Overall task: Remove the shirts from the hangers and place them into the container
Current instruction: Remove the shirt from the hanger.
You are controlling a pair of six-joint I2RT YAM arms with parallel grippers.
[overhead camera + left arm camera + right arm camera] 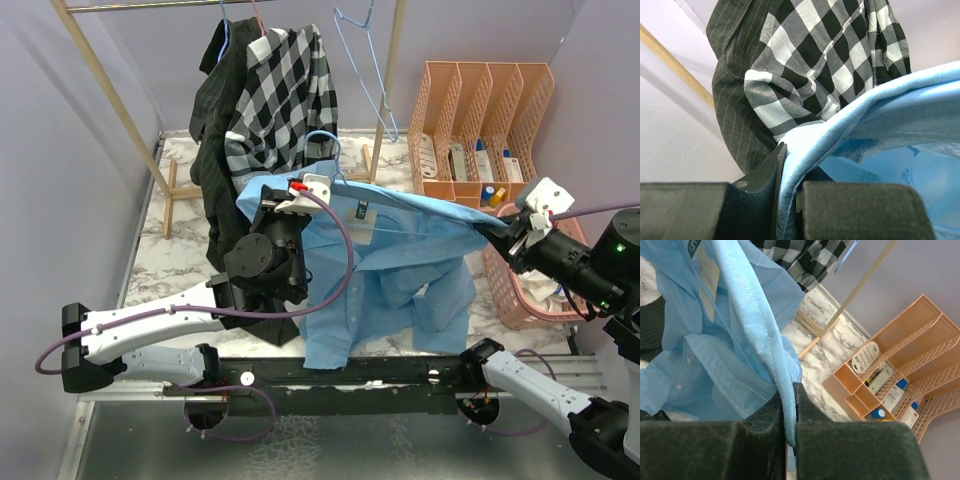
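Note:
The light blue shirt hangs stretched in mid-air between both arms. My left gripper is shut on its left shoulder edge, and my right gripper is shut on its right edge. A light blue hanger hook sticks up at the collar. The checked shirt and the black pinstriped shirt hang on the rack behind. The salmon container sits at the right, partly behind my right arm, with white cloth in it.
An empty light blue hanger dangles from the wooden rack's top bar. A peach file organizer with bottles stands at the back right. The rack's wooden posts and feet rest on the marble tabletop.

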